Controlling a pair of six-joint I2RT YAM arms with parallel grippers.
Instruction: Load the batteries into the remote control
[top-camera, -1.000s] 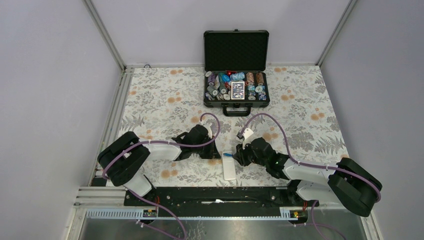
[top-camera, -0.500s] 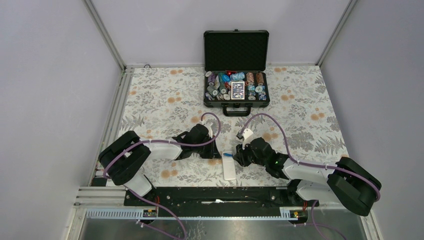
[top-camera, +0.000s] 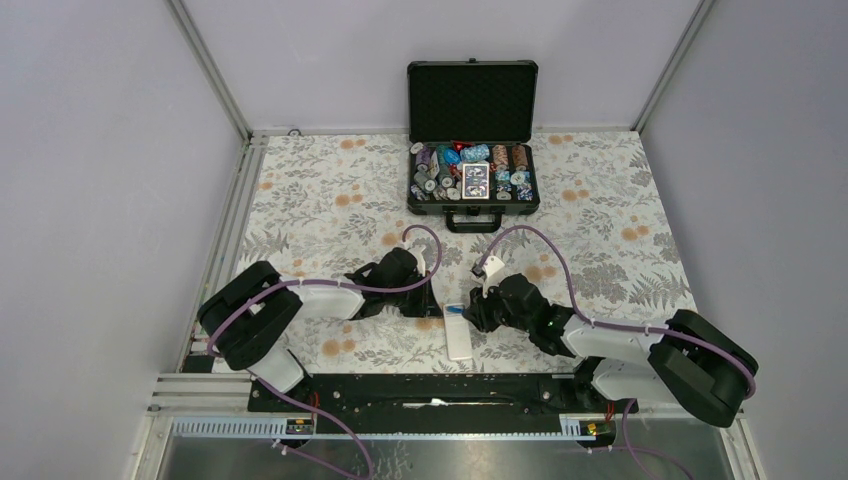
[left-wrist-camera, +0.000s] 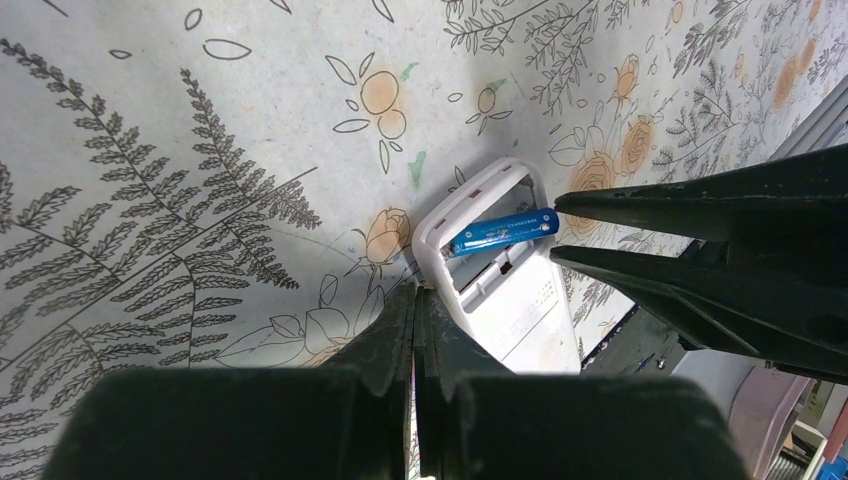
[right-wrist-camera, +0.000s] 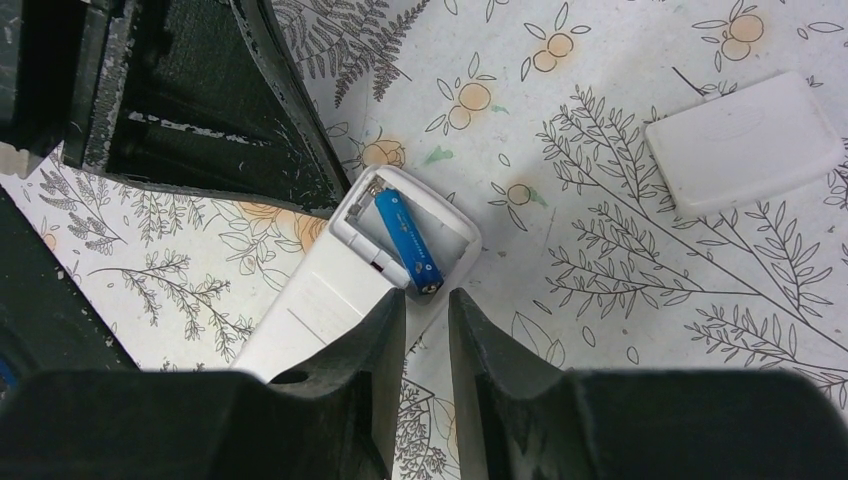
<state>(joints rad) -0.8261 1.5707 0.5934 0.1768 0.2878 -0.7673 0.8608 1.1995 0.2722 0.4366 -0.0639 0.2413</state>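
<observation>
The white remote control (top-camera: 457, 331) lies back up at the near middle, its battery bay open. One blue battery (right-wrist-camera: 408, 240) lies slanted in the bay and also shows in the left wrist view (left-wrist-camera: 503, 232). No second battery shows. My left gripper (left-wrist-camera: 415, 292) is shut and empty, its tips against the remote's left edge (left-wrist-camera: 440, 270). My right gripper (right-wrist-camera: 427, 300) is open by a narrow gap, with the battery's near end just beyond its tips and nothing between the fingers. In the top view the left gripper (top-camera: 430, 303) and the right gripper (top-camera: 472, 316) flank the remote.
A loose white battery cover (right-wrist-camera: 745, 140) lies on the floral cloth beyond the remote. An open black case of poker chips and cards (top-camera: 472, 178) stands at the back middle. The black base rail (top-camera: 430, 388) runs along the near edge.
My right arm has edged slightly left toward the remote. The left arm and the remote have not visibly moved.
</observation>
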